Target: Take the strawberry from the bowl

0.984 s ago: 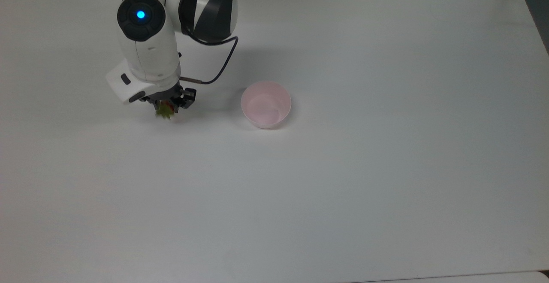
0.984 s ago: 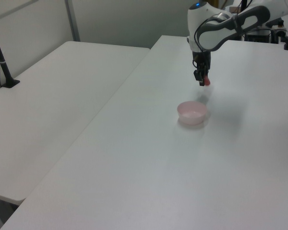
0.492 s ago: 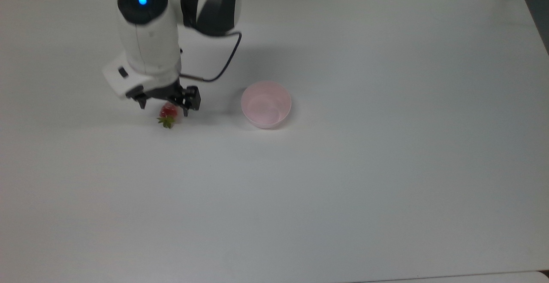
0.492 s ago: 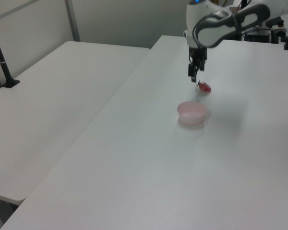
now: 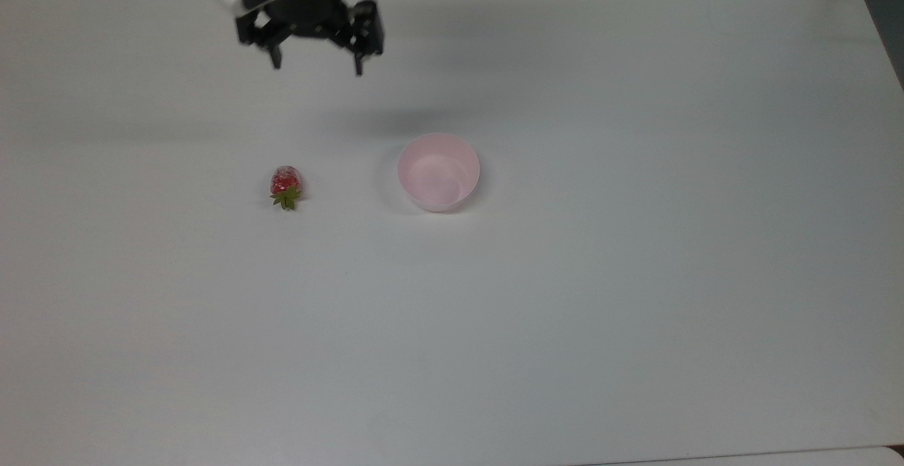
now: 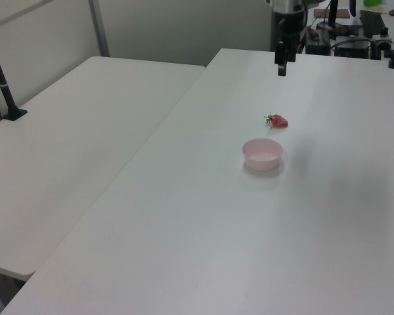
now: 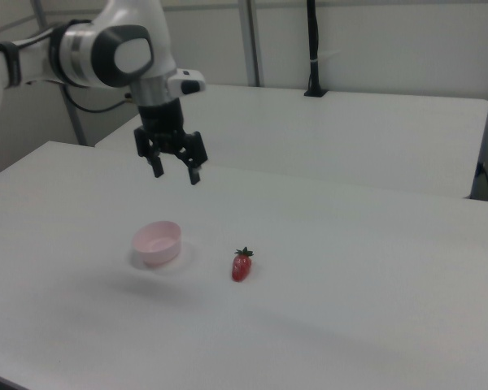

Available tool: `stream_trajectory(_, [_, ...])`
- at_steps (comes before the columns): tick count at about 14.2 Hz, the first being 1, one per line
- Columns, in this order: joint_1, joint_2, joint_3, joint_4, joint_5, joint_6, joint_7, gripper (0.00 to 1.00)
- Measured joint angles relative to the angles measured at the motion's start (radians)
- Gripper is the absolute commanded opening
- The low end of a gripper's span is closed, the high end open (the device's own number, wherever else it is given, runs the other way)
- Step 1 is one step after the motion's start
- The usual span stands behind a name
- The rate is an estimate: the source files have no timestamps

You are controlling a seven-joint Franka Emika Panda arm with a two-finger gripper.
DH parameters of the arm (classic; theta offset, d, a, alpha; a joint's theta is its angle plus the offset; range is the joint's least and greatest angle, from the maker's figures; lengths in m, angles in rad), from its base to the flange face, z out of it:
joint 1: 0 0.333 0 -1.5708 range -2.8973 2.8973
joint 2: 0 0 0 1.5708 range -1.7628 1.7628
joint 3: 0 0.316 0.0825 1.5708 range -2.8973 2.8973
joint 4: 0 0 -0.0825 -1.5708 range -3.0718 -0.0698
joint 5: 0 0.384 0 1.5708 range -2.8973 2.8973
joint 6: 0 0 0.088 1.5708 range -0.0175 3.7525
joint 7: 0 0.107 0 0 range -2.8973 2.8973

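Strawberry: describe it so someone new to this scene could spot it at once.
On the white table, find the pale pink bowl near the middle. The strawberry lies on the bare tabletop to the top view's left of the bowl, apart from it and not inside. It is the small glossy red thing with a green leafy cap, much smaller than the bowl.

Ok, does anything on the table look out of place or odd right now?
Nothing is spilled or damaged. The strawberry lies on its side on the bare table, apart from the upright, empty bowl, on the top view's left of it. The gripper hangs open, well above the table, holding nothing.
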State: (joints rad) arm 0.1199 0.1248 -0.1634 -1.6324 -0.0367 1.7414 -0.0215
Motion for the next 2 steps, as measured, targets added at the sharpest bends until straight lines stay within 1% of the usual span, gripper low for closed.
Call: stream_trajectory(2, [0.002, -0.024, 0.019, -0.010, 0.001, -0.010, 0.005, 1.00])
